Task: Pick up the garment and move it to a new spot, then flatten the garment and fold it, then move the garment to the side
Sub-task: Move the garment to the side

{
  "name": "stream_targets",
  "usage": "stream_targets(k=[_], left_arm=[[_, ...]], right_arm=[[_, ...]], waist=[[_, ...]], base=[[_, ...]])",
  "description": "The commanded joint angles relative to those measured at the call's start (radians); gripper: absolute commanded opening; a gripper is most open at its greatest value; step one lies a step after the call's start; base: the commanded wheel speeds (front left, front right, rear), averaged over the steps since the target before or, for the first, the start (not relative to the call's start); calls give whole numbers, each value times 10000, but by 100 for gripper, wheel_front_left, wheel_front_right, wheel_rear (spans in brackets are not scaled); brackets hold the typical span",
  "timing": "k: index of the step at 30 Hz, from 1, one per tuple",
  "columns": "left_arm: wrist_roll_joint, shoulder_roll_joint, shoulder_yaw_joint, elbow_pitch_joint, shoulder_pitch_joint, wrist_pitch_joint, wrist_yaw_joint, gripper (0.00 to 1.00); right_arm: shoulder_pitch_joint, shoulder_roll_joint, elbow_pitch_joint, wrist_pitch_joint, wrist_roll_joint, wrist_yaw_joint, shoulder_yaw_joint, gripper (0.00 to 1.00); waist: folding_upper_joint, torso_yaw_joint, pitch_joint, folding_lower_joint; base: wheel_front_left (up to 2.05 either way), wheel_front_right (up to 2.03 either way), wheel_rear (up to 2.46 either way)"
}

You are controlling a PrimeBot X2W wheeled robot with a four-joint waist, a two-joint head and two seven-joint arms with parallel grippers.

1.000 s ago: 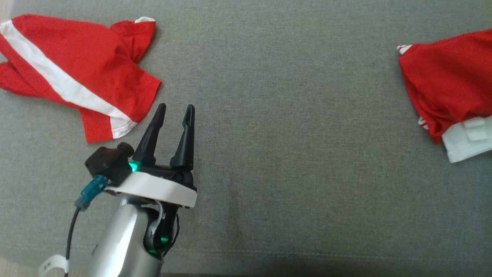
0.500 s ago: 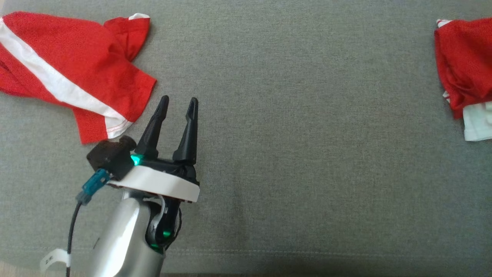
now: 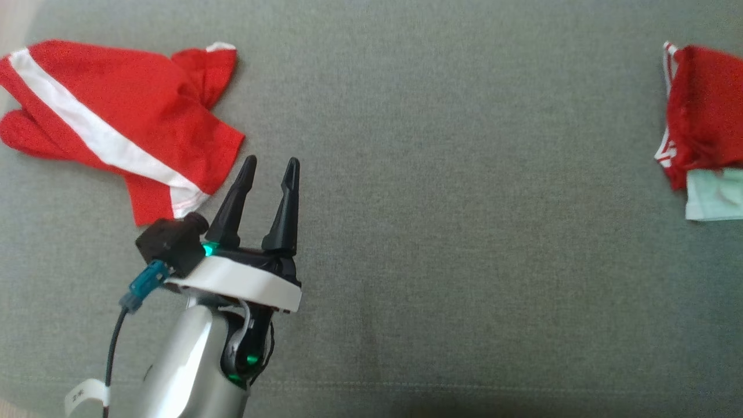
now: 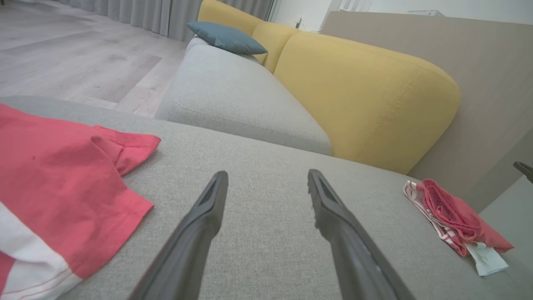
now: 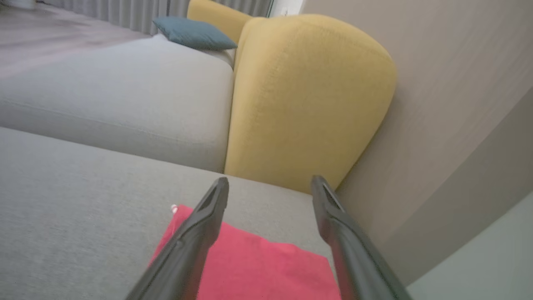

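At the far left of the wide grey fabric cushion (image 3: 464, 232) lies a red short-sleeved jersey with a white diagonal stripe (image 3: 145, 110). It is spread loose and a little crumpled, with one sleeve pointing up. It looks to me thin, soft and light, so I expect it will sag and stretch when lifted. I would pinch it at a hem corner or at a shoulder seam, where the cloth is doubled, and not in the middle. Just beside its lower hem my left gripper (image 3: 271, 161) hovers with both dark fingers spread apart, holding nothing. At the far right edge sits a folded red garment with thin white stripes and a pale inner piece (image 3: 705, 122), compact and well apart from the jersey. I judge this one is already put aside. Over it, in the right wrist view, my right gripper (image 5: 270, 181) stands with its fingers wide, and I see red cloth between them. Such a bundle falls open easily, so I would take it through all layers together.
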Motion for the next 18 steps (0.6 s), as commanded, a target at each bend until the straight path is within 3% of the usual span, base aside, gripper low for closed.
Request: stream_targets(k=[1, 13, 18], left_arm=[[-83, 83, 356, -289, -70, -53, 34, 100], [-44, 83, 1029, -332, 914, -53, 110, 100], [58, 83, 1196, -309, 1612, -53, 84, 100]], right_arm=[[-126, -8, -389, -184, 112, -9, 239, 100], [840, 2786, -585, -1639, 808, -9, 1142, 100], [1848, 3463, -363, -2345, 1067, -9, 1650, 100]], waist=[[-1, -4, -320, -1], [-1, -84, -2186, -1], [-1, -178, -2888, -1]], base=[[0, 0, 0], [0, 0, 0], [0, 0, 0]])
